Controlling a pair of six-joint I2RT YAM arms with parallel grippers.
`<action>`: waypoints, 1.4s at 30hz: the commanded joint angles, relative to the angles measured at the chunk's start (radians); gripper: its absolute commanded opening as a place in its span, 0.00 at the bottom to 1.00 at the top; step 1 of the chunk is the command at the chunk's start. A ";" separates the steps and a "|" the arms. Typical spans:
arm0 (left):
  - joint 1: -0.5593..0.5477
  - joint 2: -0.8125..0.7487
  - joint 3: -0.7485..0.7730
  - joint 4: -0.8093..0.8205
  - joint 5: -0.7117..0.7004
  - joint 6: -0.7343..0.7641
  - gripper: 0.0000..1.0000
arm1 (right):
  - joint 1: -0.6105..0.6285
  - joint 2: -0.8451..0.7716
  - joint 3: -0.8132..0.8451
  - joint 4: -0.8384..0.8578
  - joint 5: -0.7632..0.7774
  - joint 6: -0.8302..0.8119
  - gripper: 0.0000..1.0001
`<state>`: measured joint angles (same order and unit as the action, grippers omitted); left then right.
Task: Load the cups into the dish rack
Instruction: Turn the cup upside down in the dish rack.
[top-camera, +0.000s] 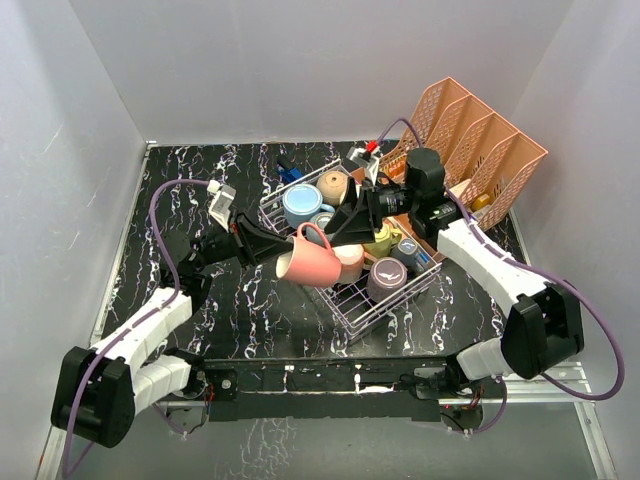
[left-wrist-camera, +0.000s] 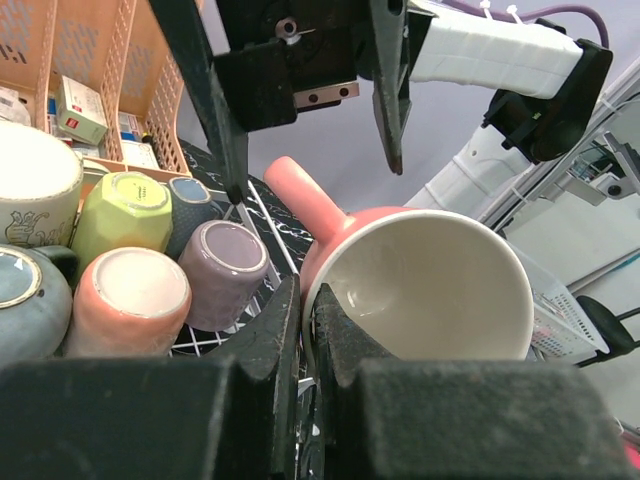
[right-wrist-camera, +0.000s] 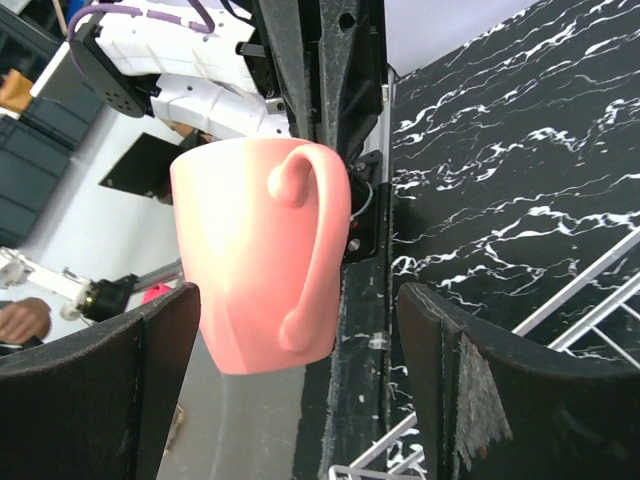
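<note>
My left gripper (top-camera: 275, 250) is shut on the rim of a pink mug (top-camera: 315, 258) and holds it on its side above the near-left edge of the wire dish rack (top-camera: 352, 312). In the left wrist view the fingers (left-wrist-camera: 283, 330) pinch the mug's wall (left-wrist-camera: 420, 290), with its cream inside facing me. My right gripper (top-camera: 345, 222) is open over the rack. Its jaws stand on either side of the pink mug (right-wrist-camera: 250, 250) without touching it. The rack holds light blue (top-camera: 302, 205), tan (top-camera: 333, 186), yellow (top-camera: 383, 243), grey-blue (top-camera: 408, 250) and mauve (top-camera: 386, 278) cups.
A salmon-pink lattice organiser (top-camera: 470, 150) stands behind the rack at the back right, with small items in it. A blue object (top-camera: 287, 170) lies behind the rack. The black marbled table (top-camera: 180, 200) has white walls on three sides.
</note>
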<state>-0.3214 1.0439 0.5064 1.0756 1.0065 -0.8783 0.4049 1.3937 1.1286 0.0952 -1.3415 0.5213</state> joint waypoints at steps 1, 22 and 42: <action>-0.021 -0.003 0.010 0.119 -0.035 -0.015 0.00 | 0.034 0.004 -0.026 0.204 0.027 0.186 0.80; -0.070 0.049 0.007 0.137 -0.082 0.016 0.00 | 0.091 0.013 -0.115 0.390 0.049 0.409 0.15; -0.067 -0.179 -0.026 -0.433 -0.334 0.237 0.63 | 0.025 0.013 -0.187 0.578 0.009 0.545 0.08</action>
<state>-0.3943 0.9649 0.4725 0.7898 0.7773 -0.7273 0.4438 1.4246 0.9390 0.5739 -1.3304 1.0222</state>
